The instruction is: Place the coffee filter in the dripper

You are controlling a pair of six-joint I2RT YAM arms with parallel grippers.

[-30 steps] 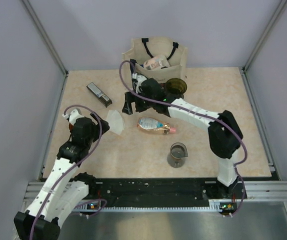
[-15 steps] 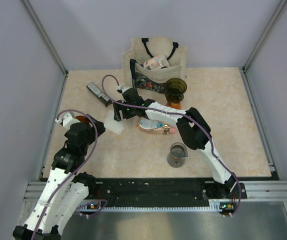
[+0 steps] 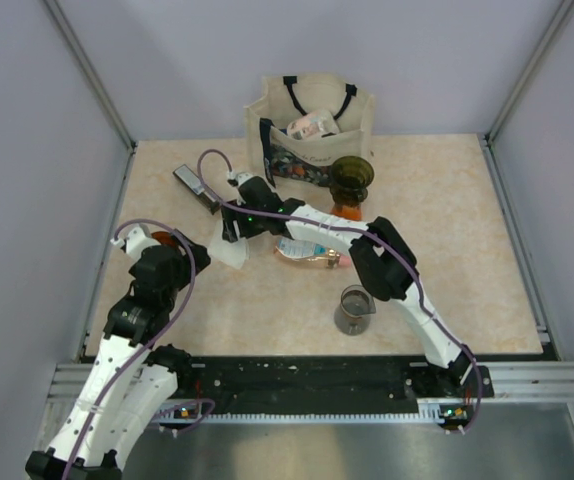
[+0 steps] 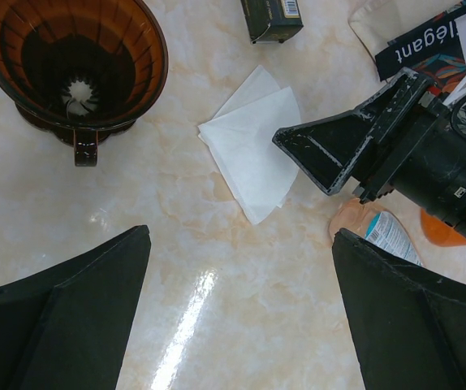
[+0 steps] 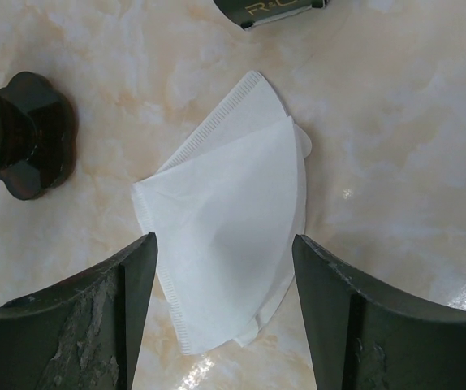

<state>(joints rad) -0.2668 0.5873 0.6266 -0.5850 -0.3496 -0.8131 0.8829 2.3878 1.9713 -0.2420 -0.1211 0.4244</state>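
White coffee filter (image 5: 229,236) lay flat on the counter (image 5: 395,162) between the parted fingers of the right gripper (image 5: 223,272); left gripper (image 4: 241,276) stood wide apart; tote bag (image 4: 428,45) read "legant".

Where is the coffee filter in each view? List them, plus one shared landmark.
Top external: coffee filter left of centre, under the right tool.
Left wrist: coffee filter upper middle.
Right wrist: coffee filter centre frame.
Shared landmark: dark box just beyond it.
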